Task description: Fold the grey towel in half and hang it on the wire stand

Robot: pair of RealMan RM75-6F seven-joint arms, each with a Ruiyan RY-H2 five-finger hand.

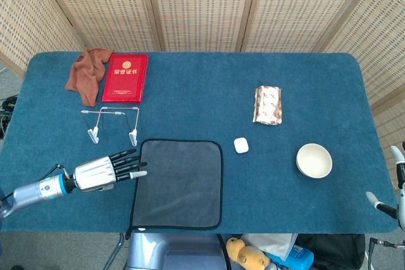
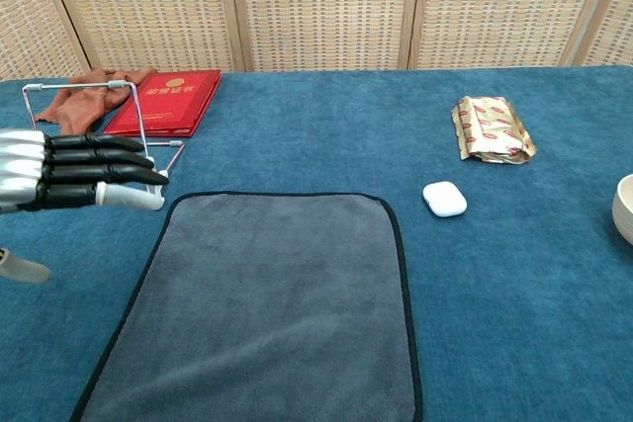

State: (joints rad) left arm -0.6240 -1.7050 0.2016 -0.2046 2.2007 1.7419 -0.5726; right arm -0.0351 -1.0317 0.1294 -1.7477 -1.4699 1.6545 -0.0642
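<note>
Left hand (image 1: 104,174) spread, empty, beside flat grey black-edged towel (image 1: 179,183); we risk clipping the thin white wire stand (image 1: 112,124).

We see the grey towel (image 1: 178,183), black-edged, lying flat and unfolded at the table's (image 1: 304,80) near edge; the wire stand (image 1: 112,124) stands upright just beyond its far-left corner.

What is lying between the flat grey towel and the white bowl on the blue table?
In the head view, a small white earbud case lies between the grey towel and the white bowl, apart from both; the rest is bare blue tablecloth.
</note>
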